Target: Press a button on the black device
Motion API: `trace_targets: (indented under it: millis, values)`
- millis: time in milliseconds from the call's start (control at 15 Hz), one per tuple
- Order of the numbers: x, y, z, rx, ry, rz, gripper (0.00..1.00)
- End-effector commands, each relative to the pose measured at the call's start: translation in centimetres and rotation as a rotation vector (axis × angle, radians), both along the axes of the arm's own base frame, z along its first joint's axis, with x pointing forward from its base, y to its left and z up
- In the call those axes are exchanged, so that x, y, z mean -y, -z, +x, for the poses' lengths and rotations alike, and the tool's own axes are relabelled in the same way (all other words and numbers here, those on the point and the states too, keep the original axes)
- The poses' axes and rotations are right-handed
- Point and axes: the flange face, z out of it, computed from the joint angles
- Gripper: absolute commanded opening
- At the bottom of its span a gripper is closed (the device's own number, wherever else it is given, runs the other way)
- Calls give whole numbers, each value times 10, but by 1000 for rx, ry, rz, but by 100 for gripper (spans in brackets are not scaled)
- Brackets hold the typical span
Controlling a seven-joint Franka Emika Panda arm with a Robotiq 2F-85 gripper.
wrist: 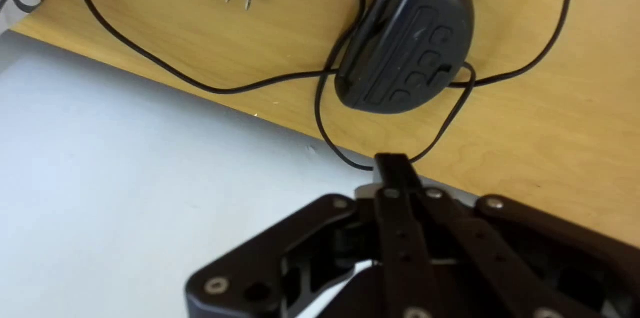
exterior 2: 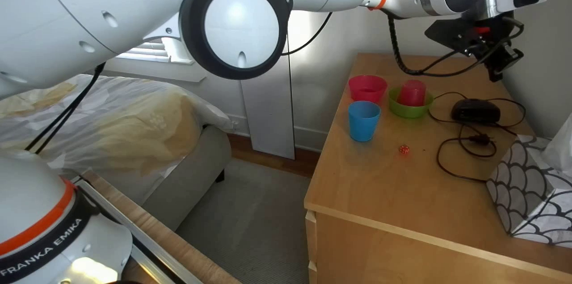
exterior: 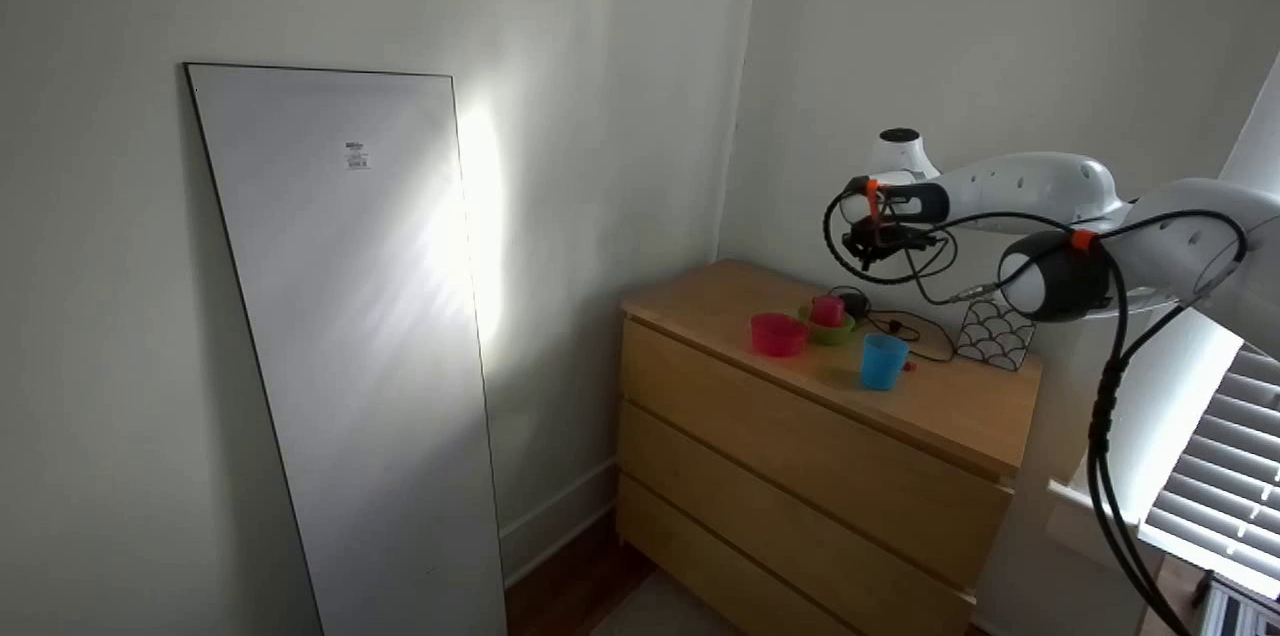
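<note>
Fully closed gripper [wrist: 392, 162], rounded black device [wrist: 412, 48] — molded buttons [wrist: 429, 58], grained wood dresser [exterior: 785, 426]

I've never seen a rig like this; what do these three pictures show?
The machine is a white, jointed robot arm ending in black jaws. Two pictures come from cameras outside it; the close-up is from a wrist-mounted camera. On the light-brown wooden dresser are a round pink bowl, a round green bowl with a tapered pink cup inside, a tapered, plastic-looking blue cup, a small red object, a white box with dark curved lines, and a rounded black device with buttons, black cords around it. The task is a button press. The jaws look shut, hold nothing visible, and are apart from the device.
</note>
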Motion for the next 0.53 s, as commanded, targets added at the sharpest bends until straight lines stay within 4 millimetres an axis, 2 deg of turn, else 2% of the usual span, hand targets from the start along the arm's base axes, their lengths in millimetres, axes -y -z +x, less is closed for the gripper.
trace_targets:
  millis: [0,67,200,467]
  values:
    - [-9,-28,-9,-121,-82,123,0]
    - [-12,-35,-13,-171,-93,145,26]
    - [-14,-50,-22,-241,-76,156,34]
    - [-11,-80,-34,-297,-64,149,64]
